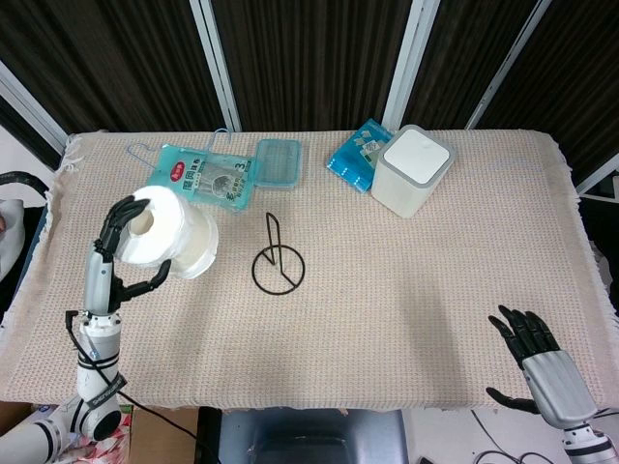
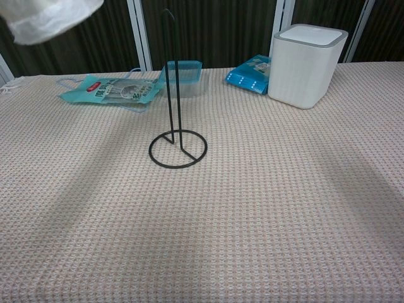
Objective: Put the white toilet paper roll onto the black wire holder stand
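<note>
My left hand (image 1: 114, 253) held the toilet paper roll (image 1: 166, 232) aloft at nine o'clock of the wire stand (image 1: 278, 259); light, squashy, best gripped around its sides.

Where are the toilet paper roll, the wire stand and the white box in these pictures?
toilet paper roll (image 1: 172, 236), head view, on its wrapped side.
wire stand (image 2: 178, 149), chest view, on its round base ring.
white box (image 2: 306, 66), chest view, on its front wall.

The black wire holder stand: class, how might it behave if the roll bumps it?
The black wire holder stand looks light: thin wire only. Its tall post over a small ring base probably tips easily. On the woven cloth it likely resists sliding.
</note>
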`<state>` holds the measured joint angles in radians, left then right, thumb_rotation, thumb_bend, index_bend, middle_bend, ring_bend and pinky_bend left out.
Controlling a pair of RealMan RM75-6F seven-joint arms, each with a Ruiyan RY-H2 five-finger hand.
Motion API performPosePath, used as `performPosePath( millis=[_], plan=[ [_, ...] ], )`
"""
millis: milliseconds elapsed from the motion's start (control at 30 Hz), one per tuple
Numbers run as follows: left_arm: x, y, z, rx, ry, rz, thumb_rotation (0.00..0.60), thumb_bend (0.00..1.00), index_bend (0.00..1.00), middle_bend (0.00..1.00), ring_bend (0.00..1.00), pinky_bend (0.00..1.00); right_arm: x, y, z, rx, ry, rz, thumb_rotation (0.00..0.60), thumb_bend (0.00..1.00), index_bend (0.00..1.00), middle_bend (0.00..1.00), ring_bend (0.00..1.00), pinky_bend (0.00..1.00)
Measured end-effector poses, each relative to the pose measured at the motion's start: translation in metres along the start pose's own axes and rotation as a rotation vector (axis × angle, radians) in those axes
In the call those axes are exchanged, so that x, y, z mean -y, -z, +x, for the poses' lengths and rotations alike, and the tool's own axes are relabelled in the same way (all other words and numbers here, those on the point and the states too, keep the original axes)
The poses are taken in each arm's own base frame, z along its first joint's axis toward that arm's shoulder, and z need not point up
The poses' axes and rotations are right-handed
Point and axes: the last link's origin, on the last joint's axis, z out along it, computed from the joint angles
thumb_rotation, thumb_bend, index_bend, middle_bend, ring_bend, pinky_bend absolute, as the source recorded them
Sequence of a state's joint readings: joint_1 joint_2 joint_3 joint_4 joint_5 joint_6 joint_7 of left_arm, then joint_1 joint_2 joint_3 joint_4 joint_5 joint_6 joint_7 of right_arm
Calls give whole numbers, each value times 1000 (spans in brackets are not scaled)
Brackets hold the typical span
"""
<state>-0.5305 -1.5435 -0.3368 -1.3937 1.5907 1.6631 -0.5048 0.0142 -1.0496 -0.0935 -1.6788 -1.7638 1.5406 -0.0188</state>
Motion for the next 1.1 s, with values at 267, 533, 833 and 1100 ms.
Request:
performPosePath(
  millis=[267,533,833,1100],
  plan=[
    [-40,-66,-30,30,-27,-49,600,524,189,270,339,676,-3,-2,0,10,-3,-18,600,136,0,0,0,0],
    [-34,-80,-62,53,-78,-18,600,524,190,271,338,675,-8,-3,7,-9,-17,-35,600,136,0,0,0,0],
    [-31,-83,-82,71,-93,-1,600,523,190,271,339,675,-10,-3,8,-7,-14,-38,600,136,0,0,0,0],
    [-37,-80,-90,94,-87,-7,600,521,190,270,339,678,-9,-1,8,-8,-14,-35,600,137,0,0,0,0]
  ],
)
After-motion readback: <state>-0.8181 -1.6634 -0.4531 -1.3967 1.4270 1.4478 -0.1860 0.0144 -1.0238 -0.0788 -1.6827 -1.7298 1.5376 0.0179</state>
